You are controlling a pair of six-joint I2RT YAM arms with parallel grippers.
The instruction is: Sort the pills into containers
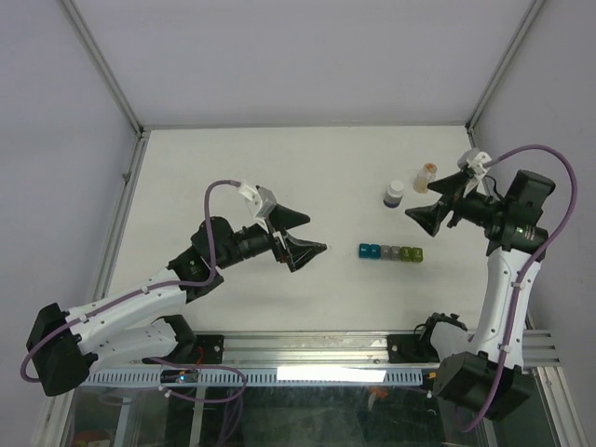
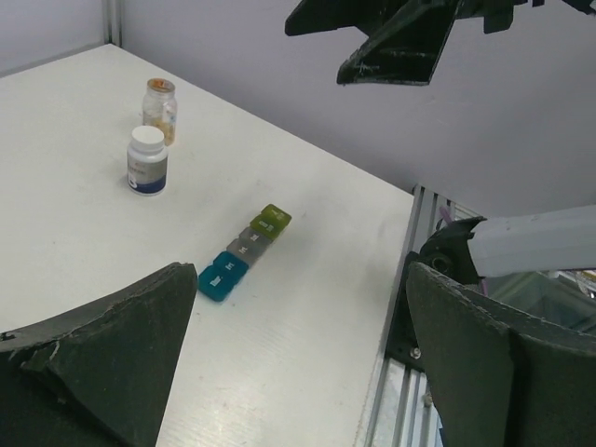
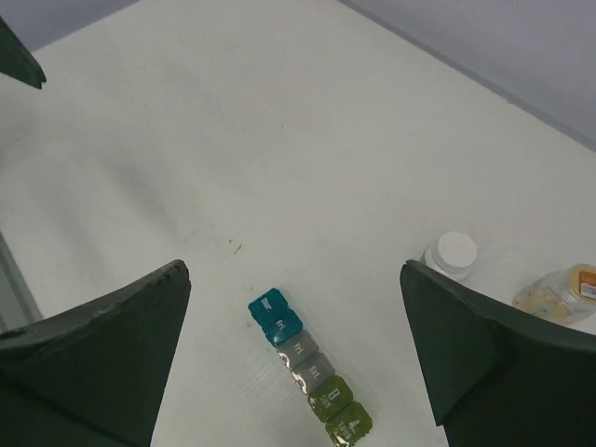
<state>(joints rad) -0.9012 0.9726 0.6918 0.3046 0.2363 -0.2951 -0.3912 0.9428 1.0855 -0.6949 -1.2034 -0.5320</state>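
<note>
L gripper [image 1: 312,233] and R gripper [image 1: 430,200] are both hanging wide open, gripping nothing. The containers [image 1: 391,252] are lying on the table [image 1: 233,168] between them, long axis running 9-to-3, teal end at 3 o'clock of the L tips, which look nearer. No loose pills are showing; white-cap bottle [image 1: 395,194] and amber bottle [image 1: 426,177] are standing beyond at 12.

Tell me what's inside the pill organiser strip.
All compartments of the pill organiser strip have their lids shut, so only the coloured, labelled lids show. Whether anything lies inside is hidden.
</note>
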